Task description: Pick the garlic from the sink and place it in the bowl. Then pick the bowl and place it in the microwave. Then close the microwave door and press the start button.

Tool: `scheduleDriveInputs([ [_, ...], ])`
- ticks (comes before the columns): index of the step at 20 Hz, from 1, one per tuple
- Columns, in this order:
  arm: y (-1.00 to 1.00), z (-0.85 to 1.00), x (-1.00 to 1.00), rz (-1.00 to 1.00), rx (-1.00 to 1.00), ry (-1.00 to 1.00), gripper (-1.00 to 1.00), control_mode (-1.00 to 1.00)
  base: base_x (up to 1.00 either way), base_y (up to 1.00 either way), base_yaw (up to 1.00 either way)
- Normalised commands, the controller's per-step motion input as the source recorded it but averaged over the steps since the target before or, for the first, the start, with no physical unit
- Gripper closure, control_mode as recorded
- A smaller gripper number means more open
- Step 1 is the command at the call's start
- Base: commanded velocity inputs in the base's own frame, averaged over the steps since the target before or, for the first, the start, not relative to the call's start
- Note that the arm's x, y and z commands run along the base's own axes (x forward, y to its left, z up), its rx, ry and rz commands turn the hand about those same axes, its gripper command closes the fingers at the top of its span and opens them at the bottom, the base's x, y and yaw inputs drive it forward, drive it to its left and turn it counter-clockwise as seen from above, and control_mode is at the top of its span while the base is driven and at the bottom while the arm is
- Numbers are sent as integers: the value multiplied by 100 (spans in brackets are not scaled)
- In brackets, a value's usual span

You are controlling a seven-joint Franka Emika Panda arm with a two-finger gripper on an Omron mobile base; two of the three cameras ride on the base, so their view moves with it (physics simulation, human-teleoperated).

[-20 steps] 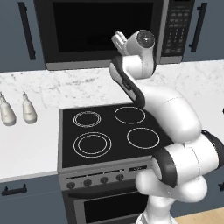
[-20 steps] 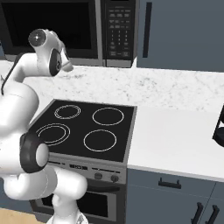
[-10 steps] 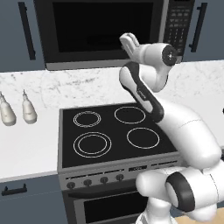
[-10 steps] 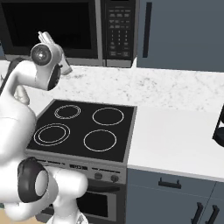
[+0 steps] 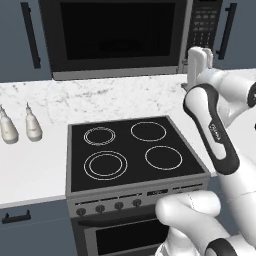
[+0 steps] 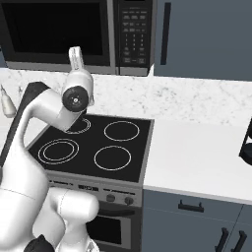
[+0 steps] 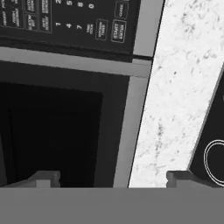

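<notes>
The microwave [image 5: 115,37] hangs above the stove with its black glass microwave door [image 5: 117,30] shut flat against the front. Its keypad [image 5: 202,22] is at the right. My gripper [image 5: 200,54] is raised in front of the microwave's lower right corner, below the keypad [image 6: 132,29]. In the hand view my gripper [image 7: 113,179] is open, its two fingertips [image 7: 44,177] far apart with nothing between them. That view, rolled sideways, shows the door's corner [image 7: 52,131], the keypad and its start button [image 7: 118,31]. The garlic, the sink and the bowl are out of view.
A black four-burner stove [image 5: 130,150] sits under the arm, set in a white marble counter [image 6: 197,152]. Two pale bottles [image 5: 20,130] stand on the counter at the left. A dark appliance [image 6: 246,145] pokes in at the far right edge. Dark cabinets flank the microwave.
The arm has swung to the right across the microwave front, toward the keypad side. The jaws have spread wider. The base has not moved.
</notes>
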Motion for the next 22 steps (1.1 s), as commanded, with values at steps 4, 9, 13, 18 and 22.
scheduleDriveInputs([
  [4, -93, 19, -18, 0, 33, -1, 100, -100, 0, 0, 0],
  [9, -84, 7, 23, 1, 28, 0, 100, -100, 0, 0, 0],
  [13, -22, 0, 32, 3, 11, 0, 100, -100, 0, 0, 0],
  [18, 8, 0, 58, 0, 0, 0, 100, -100, 0, 0, 0],
  [22, 0, 0, 48, -3, 0, 0, 100, -100, 0, 0, 0],
])
